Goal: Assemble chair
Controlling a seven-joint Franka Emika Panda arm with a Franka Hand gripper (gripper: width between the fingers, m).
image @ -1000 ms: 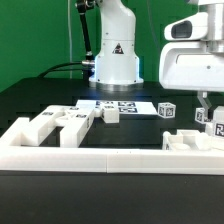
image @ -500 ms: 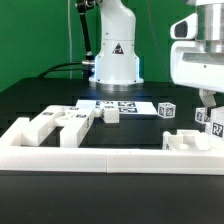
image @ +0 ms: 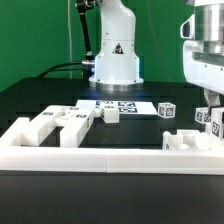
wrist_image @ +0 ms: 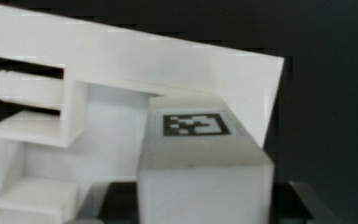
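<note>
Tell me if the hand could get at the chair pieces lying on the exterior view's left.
Probably yes: those chair pieces lie uncovered, nothing above them; but the hand, far across, has its open jaws around a tagged block.

exterior view: tool (image: 210,108) running off the picture's edge | wrist view: chair piece (wrist_image: 197,175) blurring, overflowing the frame

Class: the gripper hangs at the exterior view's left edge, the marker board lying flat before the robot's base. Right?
No: the exterior view shows the gripper at its right edge. The marker board does lie flat before the robot's base.
</note>
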